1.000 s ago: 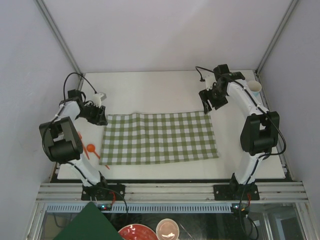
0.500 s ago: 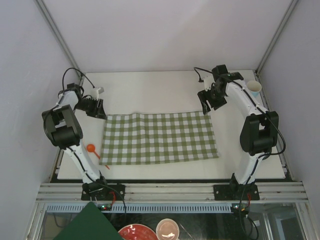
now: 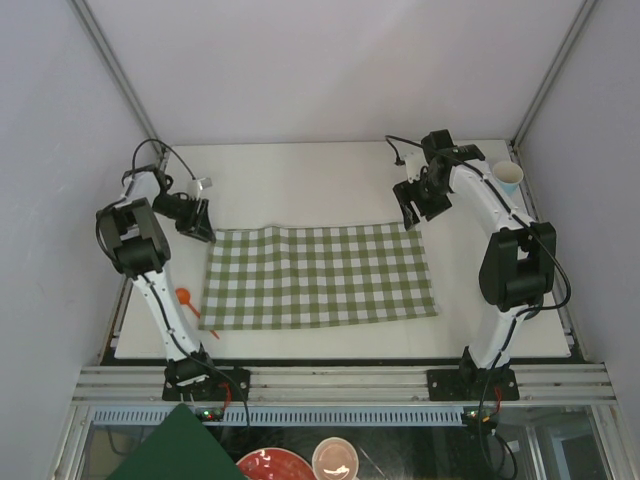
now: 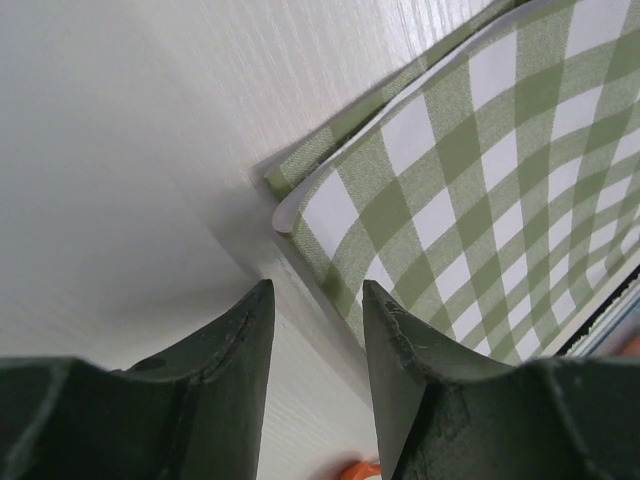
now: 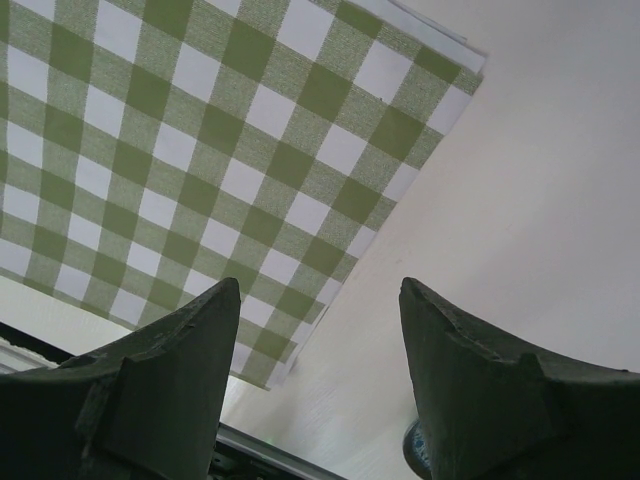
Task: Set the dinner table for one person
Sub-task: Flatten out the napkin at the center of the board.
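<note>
Two arms reach over the far half of the dinner table [image 3: 300, 185], one at each far corner of the green-and-white checked cloth [image 3: 318, 275]. The table is the big off-white top that fills the frame, with a metal rail at its near edge, and the cloth lies spread flat in the middle of it, long side running left to right. The left gripper [image 3: 197, 221] sits just beside the cloth's far left corner. In the left wrist view its jaws are parted with nothing in them, table, the cloth's edge and a bit of an orange utensil showing through the gap, and the cloth corner [image 4: 480, 200] shows a second layer peeking out under its edge. The right gripper [image 3: 412, 212] hangs by the far right corner, jaws spread wide and empty (cannot tell whether it touches the cloth). In the right wrist view the checked corner [image 5: 200, 150] lies ahead and to the left of the gap, with plain tabletop [image 5: 540, 180] to the right. A pale cup [image 3: 510, 178] stands at the far right corner of the table, just beside the right arm. An orange spoon [image 3: 182, 296] lies near the left edge, just beside the cloth. Below the near rail are a red plate [image 3: 268, 465], a bowl [image 3: 336, 458] and a dark green sheet [image 3: 170, 452].
</note>
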